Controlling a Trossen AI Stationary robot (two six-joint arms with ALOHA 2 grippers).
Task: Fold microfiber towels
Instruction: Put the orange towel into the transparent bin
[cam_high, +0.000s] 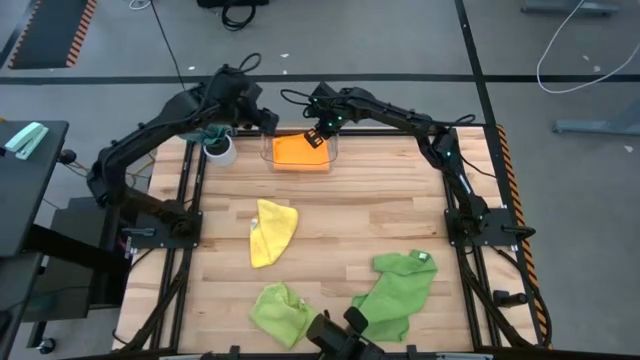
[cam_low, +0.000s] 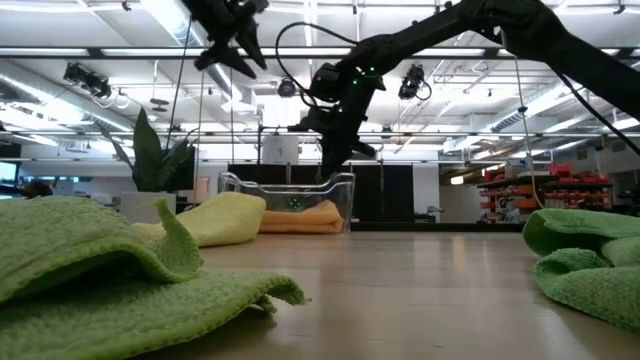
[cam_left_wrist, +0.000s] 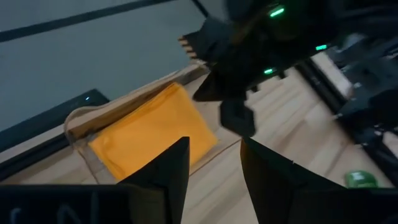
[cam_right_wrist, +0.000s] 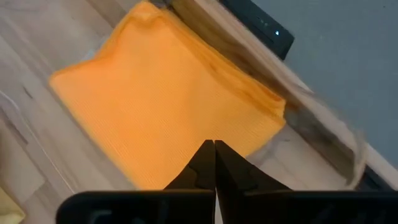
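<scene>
A folded orange towel (cam_high: 300, 152) lies flat in a clear bin (cam_high: 336, 150) at the table's far middle. It also shows in the right wrist view (cam_right_wrist: 168, 99). My right gripper (cam_high: 315, 136) is shut and hovers just above the towel, over the bin (cam_low: 345, 195), touching nothing. My left gripper (cam_high: 268, 118) is open and empty, raised high to the left of the bin (cam_low: 235, 50). A yellow towel (cam_high: 272, 230) lies crumpled at the table's middle left. A lime green towel (cam_high: 280, 310) and a larger mid-green towel (cam_high: 400, 290) with a white tag (cam_high: 422, 257) lie crumpled near the front edge.
A teal-leaved plant in a white pot (cam_high: 220, 150) stands at the far left, close to my left arm. Bare wood lies between the bin and the loose towels, and along the right side (cam_high: 400, 200).
</scene>
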